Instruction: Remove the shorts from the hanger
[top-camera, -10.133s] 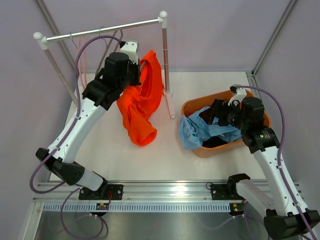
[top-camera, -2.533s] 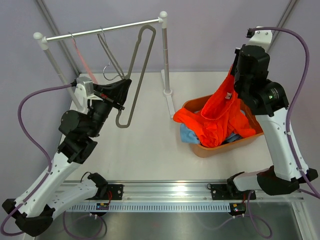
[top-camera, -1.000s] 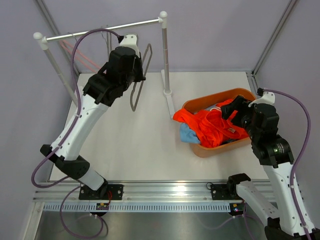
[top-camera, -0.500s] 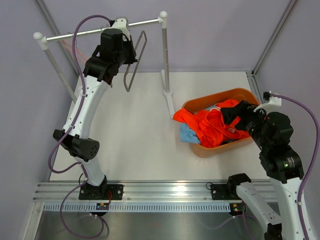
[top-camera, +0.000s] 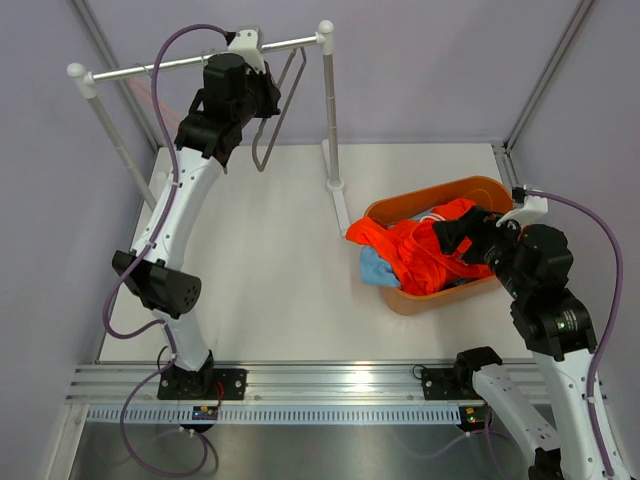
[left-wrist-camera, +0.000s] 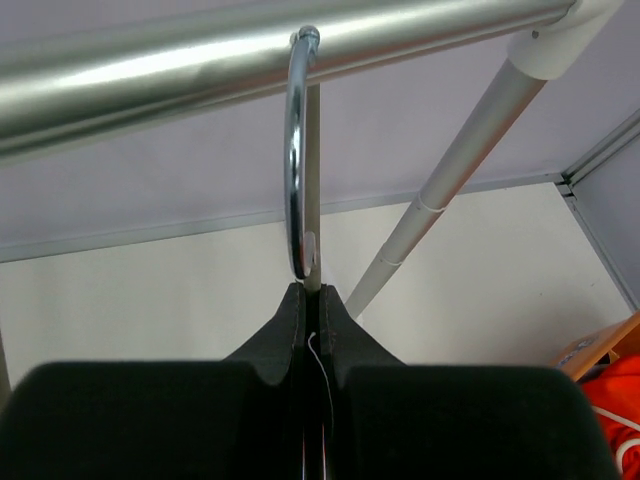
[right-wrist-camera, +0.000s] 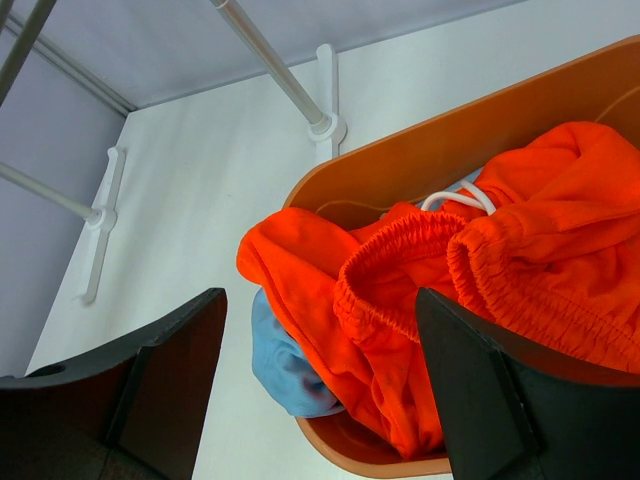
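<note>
The bright orange shorts (top-camera: 420, 250) lie heaped in the orange basket (top-camera: 480, 188), with the light blue shorts (top-camera: 372, 268) under them at the left; the navy pair is hidden. My right gripper (top-camera: 455, 238) is open and empty just above the heap. In the right wrist view the gripper (right-wrist-camera: 320, 335) straddles the orange shorts (right-wrist-camera: 540, 250) and the light blue shorts (right-wrist-camera: 280, 370). My left gripper (top-camera: 262, 95) is shut on the bare grey hanger (top-camera: 275, 115), high at the rail (top-camera: 180, 65). In the left wrist view the gripper (left-wrist-camera: 311, 298) pinches the hanger's neck and the metal hook (left-wrist-camera: 294, 150) reaches the rail (left-wrist-camera: 200, 60).
The rack's right upright (top-camera: 328, 110) stands between the hanger and the basket, its foot (top-camera: 336, 185) on the white table. A faint pink hanger (top-camera: 145, 92) hangs at the rail's left. The basket rim (right-wrist-camera: 450, 130) shows in the right wrist view.
My left arm has raised the empty hanger up to the rail. My right gripper, which carried the orange shorts over the basket, has let them go and now sits open above them.
</note>
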